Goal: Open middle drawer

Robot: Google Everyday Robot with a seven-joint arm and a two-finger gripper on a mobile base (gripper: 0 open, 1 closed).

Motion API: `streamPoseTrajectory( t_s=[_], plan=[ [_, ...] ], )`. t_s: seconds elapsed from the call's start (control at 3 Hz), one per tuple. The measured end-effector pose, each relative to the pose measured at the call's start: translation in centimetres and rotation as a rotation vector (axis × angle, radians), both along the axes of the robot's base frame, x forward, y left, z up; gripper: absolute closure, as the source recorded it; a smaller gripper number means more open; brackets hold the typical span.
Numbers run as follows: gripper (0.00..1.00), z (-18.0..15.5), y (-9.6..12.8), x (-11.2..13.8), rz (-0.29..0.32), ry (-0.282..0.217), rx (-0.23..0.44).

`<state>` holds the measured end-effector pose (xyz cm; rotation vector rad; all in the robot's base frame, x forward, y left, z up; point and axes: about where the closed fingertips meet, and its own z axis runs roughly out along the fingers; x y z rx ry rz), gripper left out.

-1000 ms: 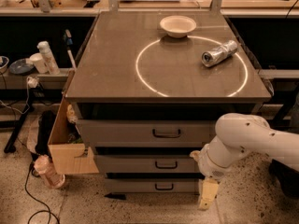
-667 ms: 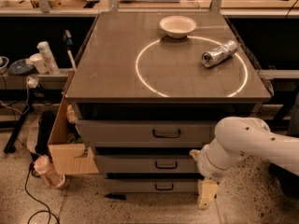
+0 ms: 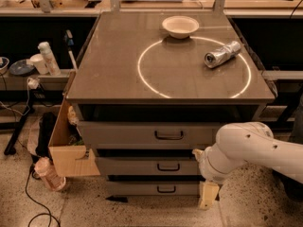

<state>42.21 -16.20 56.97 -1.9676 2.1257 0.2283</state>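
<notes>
**Gripper low at the cabinet's right front corner, middle drawer shut**

Gripper [image 3: 208, 196] hangs pointing at the floor, below the arm's [image 3: 246, 148] wrist and just beside the right end of the bottom drawer [image 3: 137, 188]. It is wide open. It holds nothing that I can see.

The middle drawer [image 3: 132, 166] sits between the taller top drawer [image 3: 123, 135] and the bottom one. It looks fully in, and its small loop handle [image 3: 168, 166] at the centre of the front is untouched. The wrist covers that front's right end, so I judge the arm is parked low and to the side to keep the handle in sight.

I read the reach as not yet begun. The gripper would have to rise and swing left to the handle.

On the cabinet top [image 3: 118, 70], a bowl [image 3: 180, 26] stands by the rear edge and a can [image 3: 222, 54] lies near the right edge. Both are well back from the front edge, so I expect neither to interfere with the pull.
</notes>
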Motion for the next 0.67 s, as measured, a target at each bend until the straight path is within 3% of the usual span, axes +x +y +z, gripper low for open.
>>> streamPoseTrajectory(
  t_s=[0.67],
  plan=[
    [0.0,-2.2,1.1,1.0,-0.015,0.002,0.034]
  ],
)
